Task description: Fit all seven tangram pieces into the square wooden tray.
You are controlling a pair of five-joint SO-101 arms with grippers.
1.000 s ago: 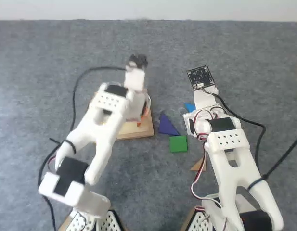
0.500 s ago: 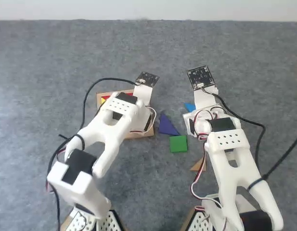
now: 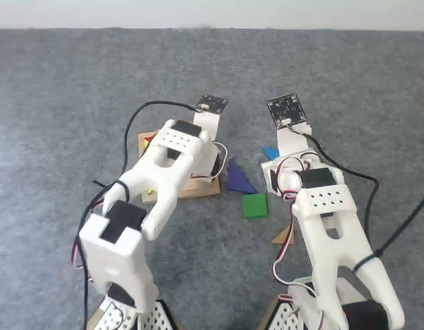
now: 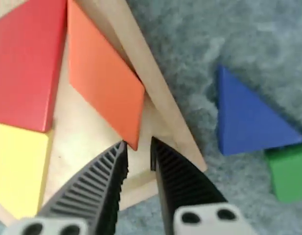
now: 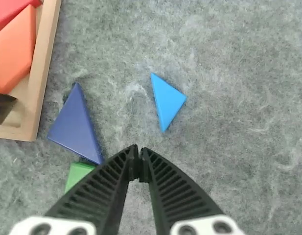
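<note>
Jaws on my left arm, slightly apart, are bracketing the near tip of the orange piece (image 4: 104, 88), its length running far-left inside the tray (image 4: 163, 112).

The left arm comes down from its raised, twisted pose and shifts across the tray (image 4: 136, 54), its wrist rolling until the camera board faces up. The left gripper (image 4: 138, 147) ends low over the tray's corner, the orange piece (image 4: 104, 93) tip just ahead of its fingertips.
</note>
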